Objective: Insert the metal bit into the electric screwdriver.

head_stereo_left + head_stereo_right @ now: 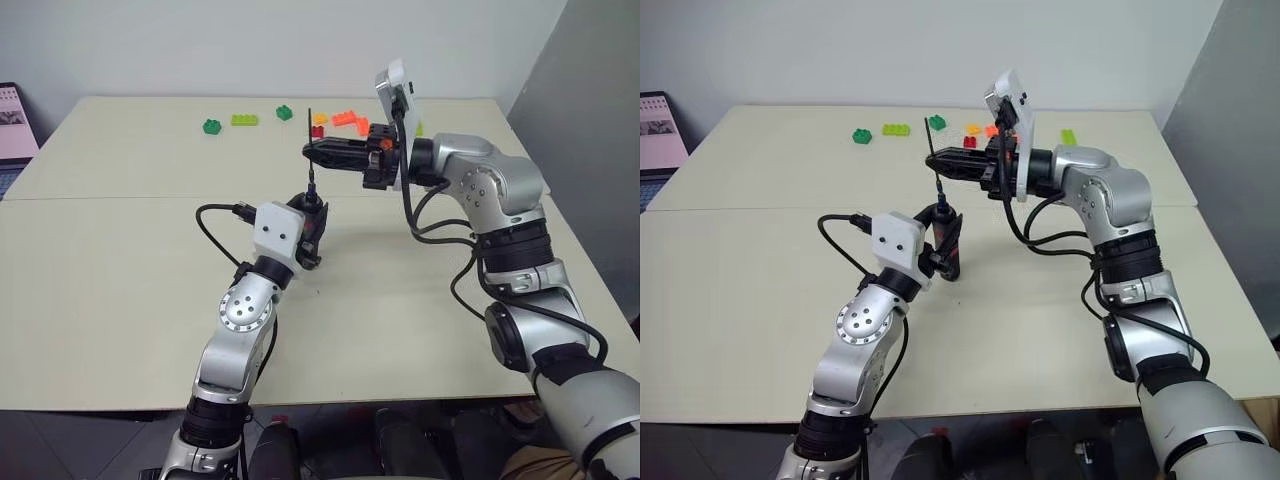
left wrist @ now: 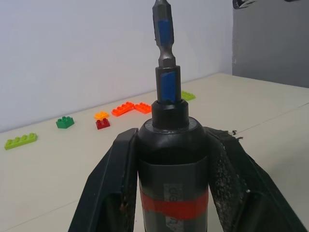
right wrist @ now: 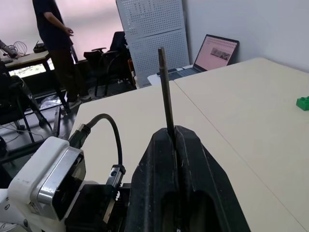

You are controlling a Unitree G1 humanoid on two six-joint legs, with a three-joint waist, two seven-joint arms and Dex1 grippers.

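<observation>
My left gripper (image 1: 312, 215) is shut on the electric screwdriver (image 2: 171, 159), a dark body with a red band, and holds it upright above the table with its narrow tip up. The metal bit (image 1: 310, 125), a thin dark rod, stands straight up from that tip, and in the left wrist view its lower end (image 2: 163, 29) sits in the tip's socket. My right gripper (image 1: 308, 150) reaches in level from the right and is shut on the bit partway up. In the right wrist view the bit (image 3: 165, 82) rises from between the closed fingertips (image 3: 159, 140).
Toy bricks lie at the table's far side: green (image 1: 212, 126), lime (image 1: 244, 120), dark green (image 1: 285, 113), orange (image 1: 347, 119) and red (image 1: 318, 131). A laptop (image 1: 12, 130) sits beyond the left edge. A person (image 3: 50, 29) stands far off.
</observation>
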